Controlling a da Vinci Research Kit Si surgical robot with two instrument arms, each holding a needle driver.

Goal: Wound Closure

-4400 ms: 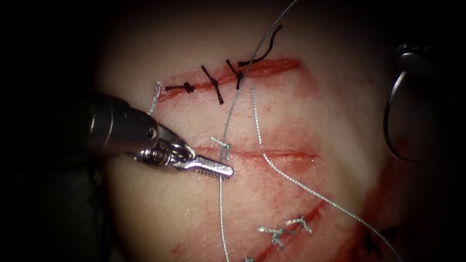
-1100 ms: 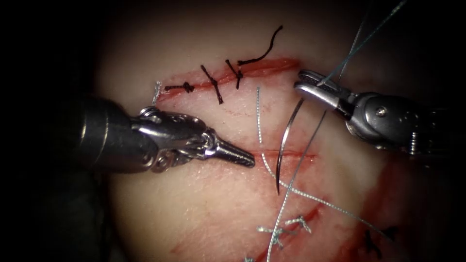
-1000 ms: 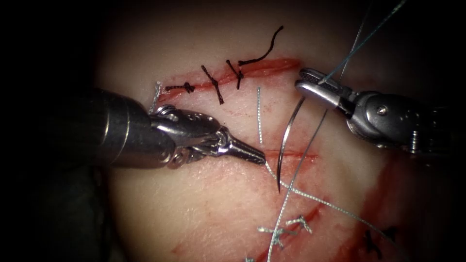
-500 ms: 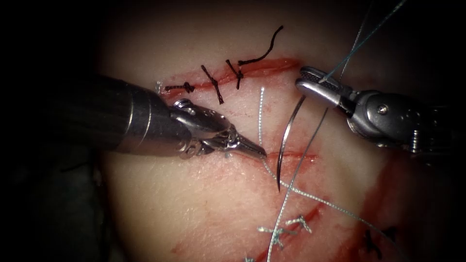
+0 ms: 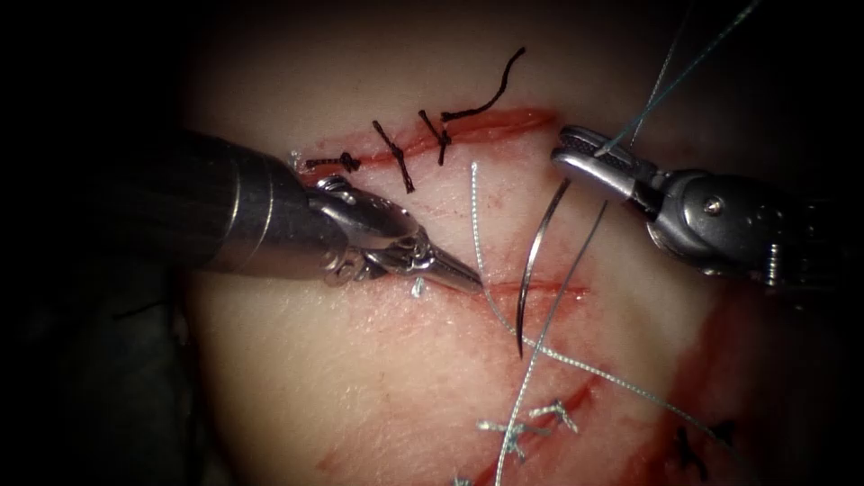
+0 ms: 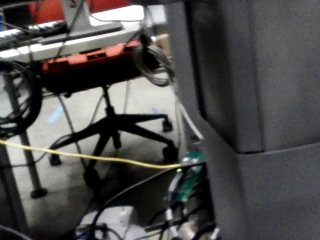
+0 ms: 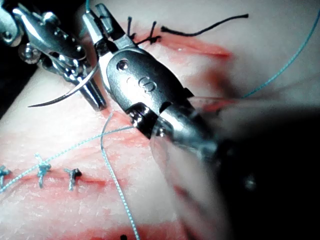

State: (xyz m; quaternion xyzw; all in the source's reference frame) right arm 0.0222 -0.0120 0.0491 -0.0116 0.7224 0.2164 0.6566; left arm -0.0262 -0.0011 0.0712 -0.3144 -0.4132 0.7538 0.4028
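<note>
While the right arm's steel needle driver kept its jaws pinched on it near the swaged end, the slim, dark, curved steel needle hung free of the pale, red-streaked pork tissue, across the middle cut. The needle was judged light, stiff and slippery; a hold on its body, away from the sharp point, was judged safest. The thread was judged limp and easily frayed. The left arm's steel needle driver was pressed shut at the cut's left end, on the twisted silver thread, its tip having advanced rightward.
</note>
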